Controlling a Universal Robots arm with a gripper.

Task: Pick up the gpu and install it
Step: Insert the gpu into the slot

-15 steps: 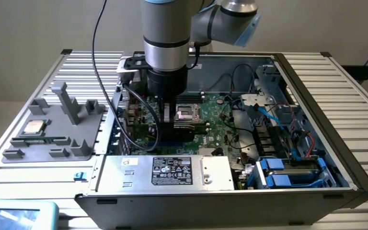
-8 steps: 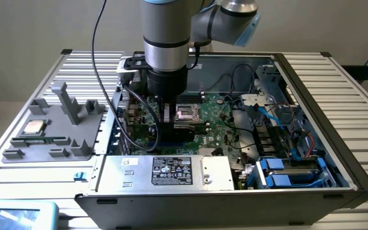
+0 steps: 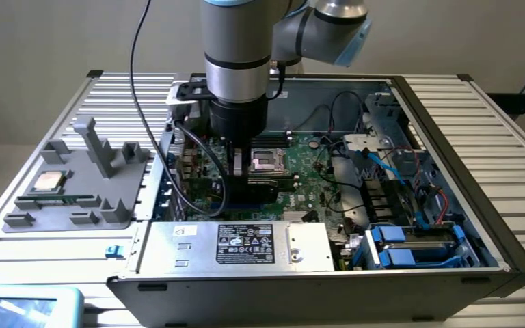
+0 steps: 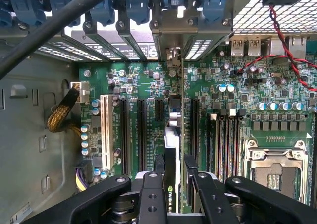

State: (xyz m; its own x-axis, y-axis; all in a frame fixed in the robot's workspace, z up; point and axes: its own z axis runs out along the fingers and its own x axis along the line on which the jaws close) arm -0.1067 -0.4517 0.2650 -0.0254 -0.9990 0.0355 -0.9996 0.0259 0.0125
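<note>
My gripper [image 3: 238,162] reaches down inside the open computer case [image 3: 445,130], above the green motherboard [image 3: 313,171]. It is shut on the gpu [image 3: 249,194], which shows as a dark card hanging below the fingers. In the wrist view the gpu [image 4: 172,147] is edge-on between the two black fingers [image 4: 158,170], with a logo on its black face. Its silver end bracket [image 4: 168,55] lines up with the rear slot openings. The card stands upright over the black expansion slots [image 4: 140,135]. Whether its edge sits in a slot I cannot tell.
A grey fixture [image 3: 80,184] at the exterior view's left holds a square silver processor chip [image 3: 48,181] and a narrow green memory stick [image 3: 57,201]. The power supply [image 3: 235,242], blue drive caddies [image 3: 409,246], cables [image 3: 377,164], an empty processor socket [image 4: 275,162] and a white slot [image 4: 105,130] crowd the case.
</note>
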